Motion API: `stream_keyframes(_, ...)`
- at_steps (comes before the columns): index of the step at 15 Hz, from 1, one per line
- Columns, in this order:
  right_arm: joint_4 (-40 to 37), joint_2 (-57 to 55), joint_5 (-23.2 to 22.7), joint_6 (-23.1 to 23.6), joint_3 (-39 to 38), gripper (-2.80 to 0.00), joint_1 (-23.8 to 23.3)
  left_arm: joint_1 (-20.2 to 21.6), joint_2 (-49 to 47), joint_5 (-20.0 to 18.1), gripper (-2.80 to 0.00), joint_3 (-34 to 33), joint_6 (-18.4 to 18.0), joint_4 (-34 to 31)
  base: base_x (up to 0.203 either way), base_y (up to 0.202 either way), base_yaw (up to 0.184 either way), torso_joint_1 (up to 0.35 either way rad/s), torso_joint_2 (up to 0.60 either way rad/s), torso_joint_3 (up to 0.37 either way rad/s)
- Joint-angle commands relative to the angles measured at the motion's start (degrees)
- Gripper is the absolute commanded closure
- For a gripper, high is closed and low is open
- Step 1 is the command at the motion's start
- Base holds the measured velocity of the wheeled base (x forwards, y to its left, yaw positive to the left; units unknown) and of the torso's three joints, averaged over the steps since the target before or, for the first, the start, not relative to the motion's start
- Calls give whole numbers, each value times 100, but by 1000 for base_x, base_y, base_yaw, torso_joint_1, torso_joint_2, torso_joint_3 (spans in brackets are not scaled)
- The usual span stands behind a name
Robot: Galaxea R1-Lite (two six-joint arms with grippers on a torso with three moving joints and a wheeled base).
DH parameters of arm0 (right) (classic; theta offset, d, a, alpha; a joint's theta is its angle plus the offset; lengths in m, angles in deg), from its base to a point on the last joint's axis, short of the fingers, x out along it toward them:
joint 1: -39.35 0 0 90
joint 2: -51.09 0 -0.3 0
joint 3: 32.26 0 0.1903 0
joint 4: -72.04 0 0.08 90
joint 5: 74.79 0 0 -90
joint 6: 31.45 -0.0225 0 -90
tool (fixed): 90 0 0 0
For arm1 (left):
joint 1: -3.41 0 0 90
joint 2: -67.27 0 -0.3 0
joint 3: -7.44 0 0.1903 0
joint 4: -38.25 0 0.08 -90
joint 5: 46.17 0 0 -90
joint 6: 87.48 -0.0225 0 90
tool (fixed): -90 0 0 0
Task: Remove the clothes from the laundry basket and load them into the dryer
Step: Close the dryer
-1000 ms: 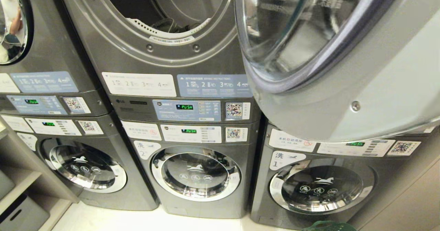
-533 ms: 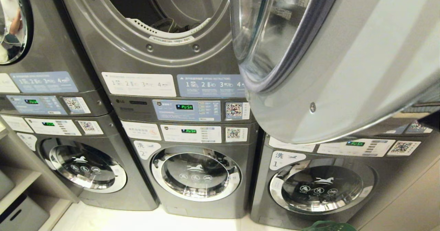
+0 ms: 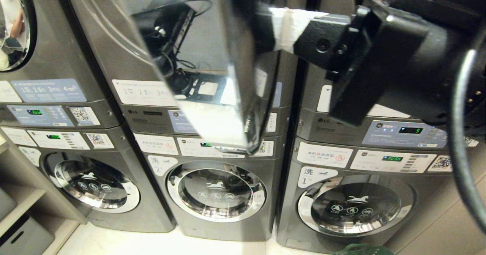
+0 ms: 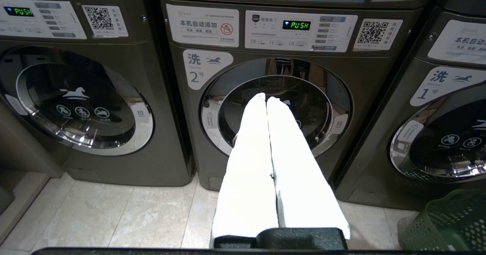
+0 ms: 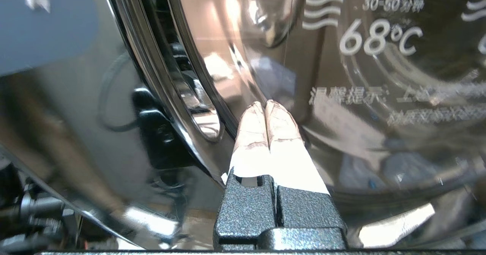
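0 clothes show in any view now. The dryer (image 3: 95, 31) mouth, where a dark bundle lay just inside the drum lip 1 second ago, is masked by the dryer door (image 3: 212, 95). That door hung wide open on the right then; it has since swung across the opening and stands nearly edge-on to the head camera, its glass mirroring cables and the robot. The right arm, absent from the head view before, fills the upper right.

I take this to mean the loading is finished and the step in hand is shutting the door. Whether it has latched cannot be told; a gap seems to remain along its near edge.

The right tool (image 5: 267, 109) is clenched on nothing, its 2 white-taped fingers pressed together, and their tips rest against or just off the curved door glass beside its dark rim; I cannot tell which. So the door stands between this tool and the clothes, which must lie in the drum behind the glass.

Lower down, the green laundry basket (image 4: 448, 221) sits on the floor (image 4: 114, 217) in front of the right-hand washer, well apart from both tools. Only its mesh wall shows, so its contents cannot be judged.

The left tool (image 4: 267, 100) is parked low, likewise clenched and empty, pointing at the number 2 washer (image 4: 182, 145).
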Motion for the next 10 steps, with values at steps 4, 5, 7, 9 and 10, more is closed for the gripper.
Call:
stream_keyframes(4, 328, -1612, 542, 43, 1293, 0, 428, 0, 0, -2, 0, 0, 5, 2, 0, 0, 0, 0, 0, 0)
stream_keyframes(5, 453, -2008, 764, 45, 1689, 0, 505, 0, 0, 4, 0, 0, 5, 2, 0, 0, 0, 0, 0, 0)
stream_keyframes(7, 570, -2809, 1225, 43, 2608, 0, 639, 0, 0, 4, 0, 0, 5, 2, 0, 0, 0, 0, 0, 0)
stream_keyframes(9, 608, -3683, 1731, 55, 3729, 0, 712, 0, 0, 4, 0, 0, 5, 2, 0, 0, 0, 0, 0, 0)
stream_keyframes(10, 621, -4136, 2073, 82, 4193, 0, 736, 0, 0, 4, 0, 0, 5, 2, 0, 0, 0, 0, 0, 0)
